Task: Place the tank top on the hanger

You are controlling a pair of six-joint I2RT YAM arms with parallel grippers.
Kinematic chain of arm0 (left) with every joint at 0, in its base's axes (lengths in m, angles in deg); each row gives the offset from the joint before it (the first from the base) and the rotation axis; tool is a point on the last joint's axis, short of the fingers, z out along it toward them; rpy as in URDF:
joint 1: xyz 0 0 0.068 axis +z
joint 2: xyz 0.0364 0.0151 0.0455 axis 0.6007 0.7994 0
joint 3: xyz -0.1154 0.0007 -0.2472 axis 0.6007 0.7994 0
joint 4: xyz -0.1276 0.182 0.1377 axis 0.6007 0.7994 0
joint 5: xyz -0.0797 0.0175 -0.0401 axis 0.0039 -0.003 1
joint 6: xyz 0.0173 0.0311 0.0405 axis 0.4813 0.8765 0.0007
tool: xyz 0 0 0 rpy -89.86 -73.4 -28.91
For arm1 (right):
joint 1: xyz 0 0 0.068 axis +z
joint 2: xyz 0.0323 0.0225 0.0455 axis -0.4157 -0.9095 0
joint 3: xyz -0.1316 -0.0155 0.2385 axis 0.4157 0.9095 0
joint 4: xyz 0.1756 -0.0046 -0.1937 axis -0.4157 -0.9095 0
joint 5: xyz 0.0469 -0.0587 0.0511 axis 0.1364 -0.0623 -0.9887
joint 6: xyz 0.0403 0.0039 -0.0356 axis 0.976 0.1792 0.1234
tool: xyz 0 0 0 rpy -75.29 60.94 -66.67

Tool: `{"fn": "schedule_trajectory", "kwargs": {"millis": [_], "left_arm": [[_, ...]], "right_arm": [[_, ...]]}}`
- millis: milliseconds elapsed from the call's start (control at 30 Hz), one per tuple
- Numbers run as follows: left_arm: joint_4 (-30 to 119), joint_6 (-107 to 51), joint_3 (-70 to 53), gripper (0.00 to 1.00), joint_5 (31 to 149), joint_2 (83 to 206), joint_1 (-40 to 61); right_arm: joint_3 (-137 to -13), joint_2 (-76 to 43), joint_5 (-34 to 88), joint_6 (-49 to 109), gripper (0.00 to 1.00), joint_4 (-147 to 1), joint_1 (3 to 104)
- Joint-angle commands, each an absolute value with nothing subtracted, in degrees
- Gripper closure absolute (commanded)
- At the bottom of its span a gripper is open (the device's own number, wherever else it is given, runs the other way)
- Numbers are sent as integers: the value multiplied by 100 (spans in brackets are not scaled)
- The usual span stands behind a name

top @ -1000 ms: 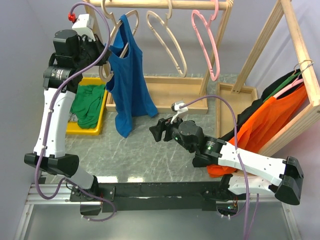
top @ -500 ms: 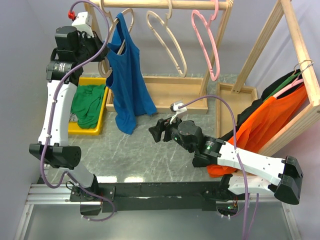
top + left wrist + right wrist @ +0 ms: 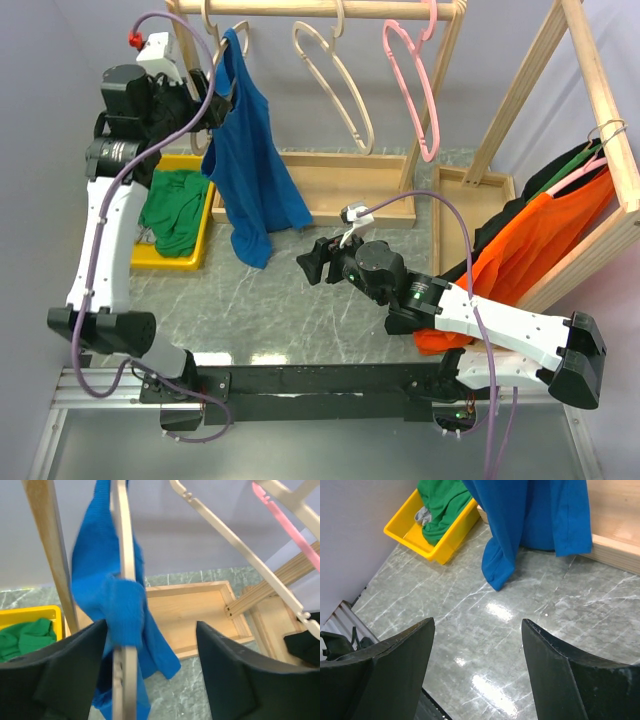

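The royal-blue tank top (image 3: 250, 160) hangs draped over a pale beige hanger (image 3: 123, 550) at the left end of the wooden rail (image 3: 320, 8). The hanger's hook (image 3: 212, 20) reaches up to that rail. My left gripper (image 3: 205, 105) is raised beside the top and stands open. In the left wrist view the hanger and blue fabric (image 3: 115, 605) lie between the jaws, close to the left finger, with the left gripper (image 3: 151, 625) wide. My right gripper (image 3: 312, 262) hovers low over the table, open and empty (image 3: 477, 622), facing the tank top's hem (image 3: 530, 515).
A second beige hanger (image 3: 340, 80) and a pink hanger (image 3: 415, 90) hang on the same rail. A yellow bin (image 3: 170, 262) holds a green garment (image 3: 178, 205) at the left. The rack's wooden base tray (image 3: 340, 185) is behind. An orange shirt (image 3: 540, 240) hangs at the right.
My left gripper has opened and let go of the hanger. The right arm has not moved.
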State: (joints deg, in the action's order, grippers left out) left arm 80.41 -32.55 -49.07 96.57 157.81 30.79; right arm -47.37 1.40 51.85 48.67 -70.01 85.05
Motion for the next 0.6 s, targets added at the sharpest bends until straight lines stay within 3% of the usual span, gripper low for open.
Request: {"fn": "schedule_trajectory", "kwargs": {"millis": [0,100,400,500,533,567], "left_arm": [[7601,-3231,-4670,19,9556,15111,3095],[7583,-3231,-4521,1,9451,14804,3095],[7382,-3915,-3643,1,9301,13873,3095],[6794,-4328,-2738,0,9520,13231,3086],[6670,-4478,-2510,0,9651,12925,3077],[6530,-4592,-2081,1,9731,12774,3016]], "right_arm": [[-4695,219,5189,4969,21,-6841,8494],[-4634,281,5241,5057,21,-6832,8494],[-4642,448,5505,5513,19,-7051,8503],[-4555,535,5610,5645,10,-7113,8494],[-4511,571,5602,5672,1,-7087,8494],[-4432,606,5576,5716,0,-7061,8503]]}}
